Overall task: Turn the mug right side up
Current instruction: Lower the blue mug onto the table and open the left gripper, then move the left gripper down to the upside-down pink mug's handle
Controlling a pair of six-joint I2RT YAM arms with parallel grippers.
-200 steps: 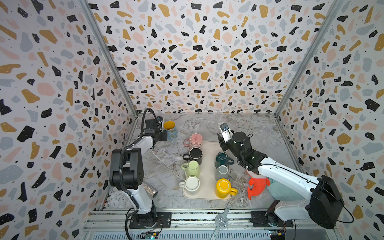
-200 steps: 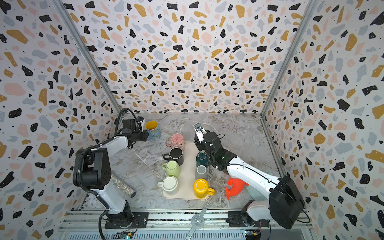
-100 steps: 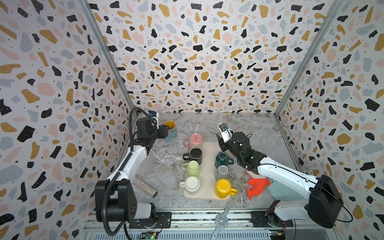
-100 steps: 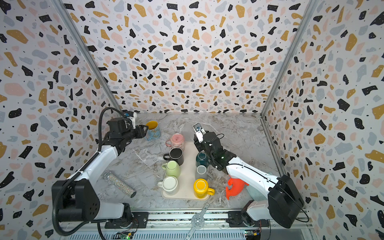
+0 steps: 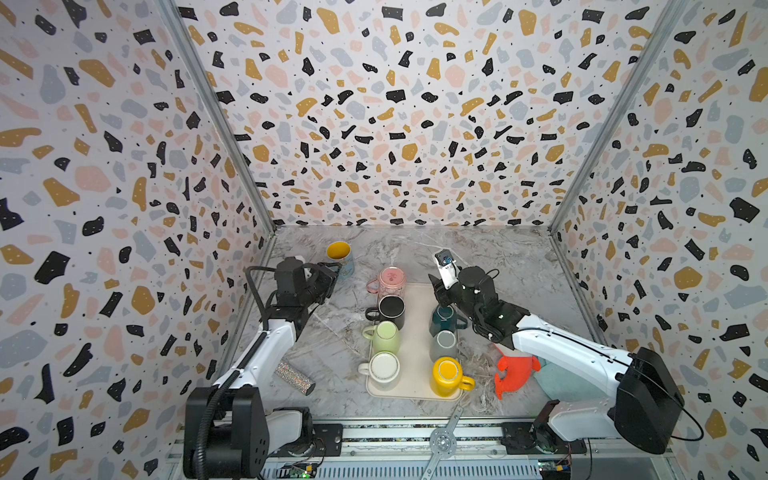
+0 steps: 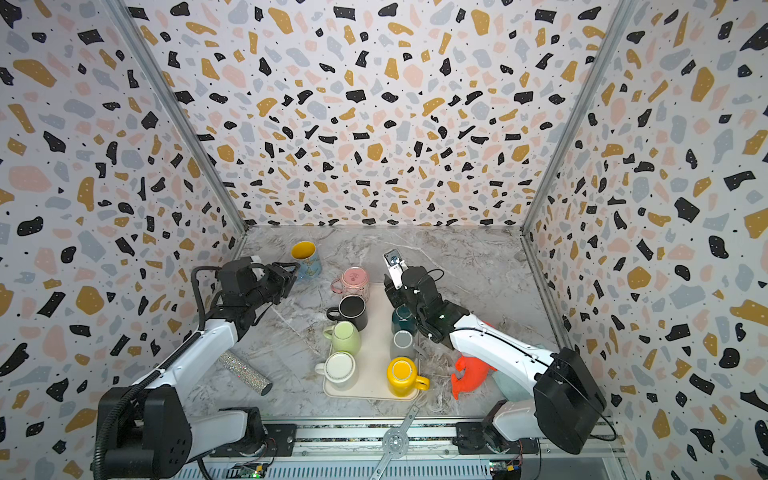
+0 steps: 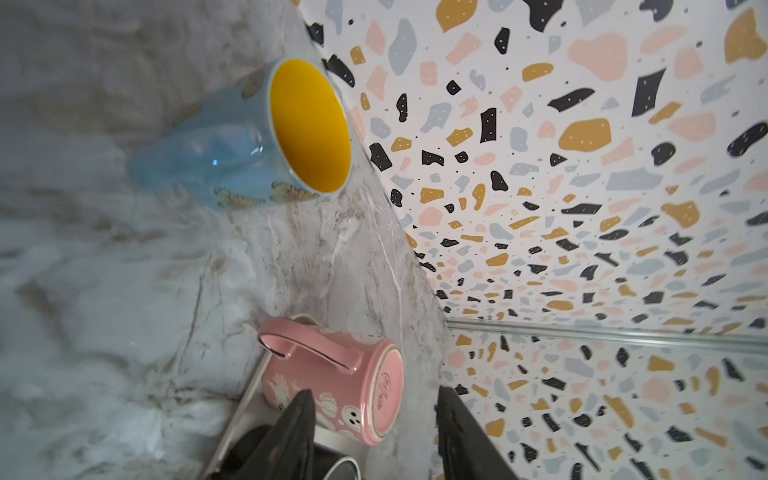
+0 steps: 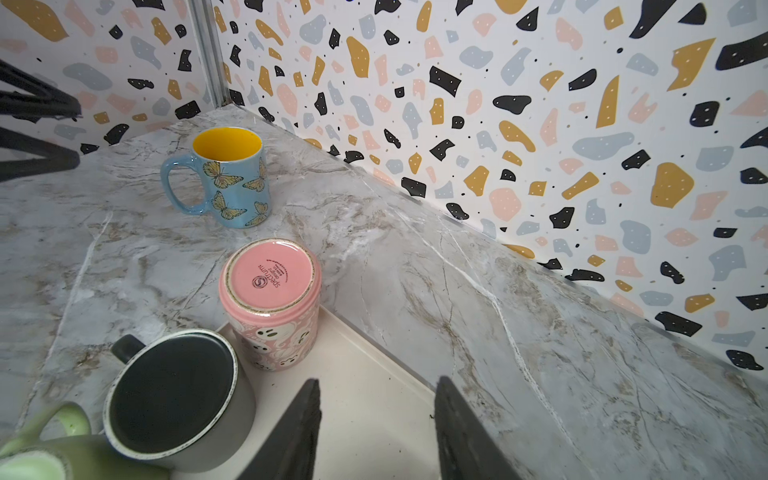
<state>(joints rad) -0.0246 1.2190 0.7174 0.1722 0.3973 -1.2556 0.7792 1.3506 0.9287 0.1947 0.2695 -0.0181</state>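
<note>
A blue butterfly mug (image 5: 340, 255) (image 6: 305, 257) (image 7: 232, 158) (image 8: 232, 183) with a yellow inside stands upright, mouth up, on the marble table at the back left. My left gripper (image 5: 333, 272) (image 6: 291, 272) (image 7: 374, 399) hangs open and empty just in front of it, not touching. A pink mug (image 5: 390, 280) (image 7: 332, 386) (image 8: 270, 299) stands bottom up at the far left corner of the cream tray (image 5: 415, 291) (image 8: 374, 374). My right gripper (image 5: 434, 286) (image 6: 388, 291) (image 8: 376, 395) is open and empty over the tray's far end.
On the tray stand a black mug (image 5: 390, 309), a green mug (image 5: 384, 336), a white mug (image 5: 382, 368), a dark teal mug (image 5: 444, 320), a grey mug (image 5: 444, 345) and a yellow mug (image 5: 446, 374). A glitter cylinder (image 5: 295, 376) lies front left, an orange-red toy (image 5: 515, 372) front right. Walls close three sides.
My left gripper has let go of the blue mug and drawn back toward the front, its arm swinging outward. The mug stays upright. The right arm has not moved.
</note>
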